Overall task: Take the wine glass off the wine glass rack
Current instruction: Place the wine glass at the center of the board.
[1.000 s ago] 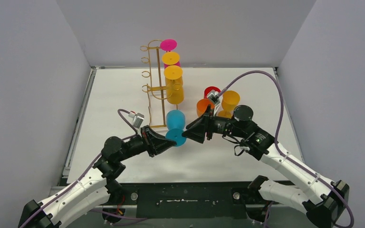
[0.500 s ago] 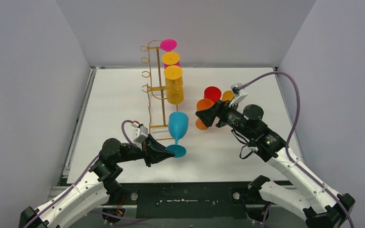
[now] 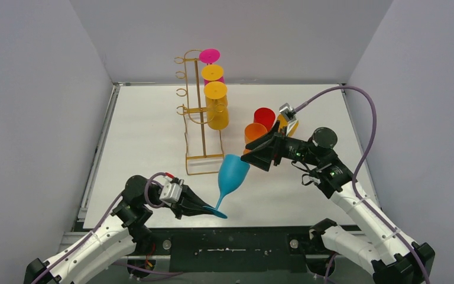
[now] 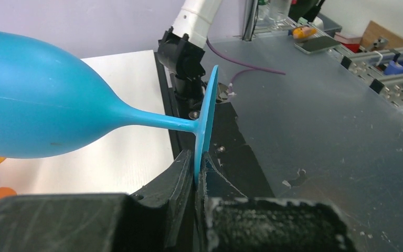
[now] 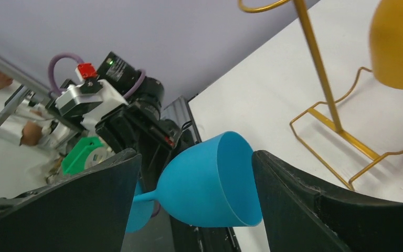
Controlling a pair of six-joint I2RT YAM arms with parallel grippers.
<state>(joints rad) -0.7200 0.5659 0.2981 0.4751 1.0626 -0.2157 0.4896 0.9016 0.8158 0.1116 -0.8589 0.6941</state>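
Table (image 3: 148,136) open left of rack (image 3: 204,139); cups (image 3: 264,116) crowd right side, apparently touching.

1. blue wine glass (image 4: 42,113): bowl cut off at left edge, left wrist view; lower foot rim hidden inside left pincer (image 4: 195,160).
2. orange glasses (image 3: 253,131): lower parts hidden behind right pincer (image 3: 254,158).
3. wine glass rack (image 5: 320,79): top cut off by upper edge, right wrist view.

Robotics lab — white-walled test booth (image 3: 35,118), grey metal workbench (image 4: 320,136), tools and parts (image 4: 388,58) along its edge

I see my left arm (image 3: 97,239) and right arm (image 3: 365,212), white with black joints. A purple cable (image 3: 346,87) loops off each.
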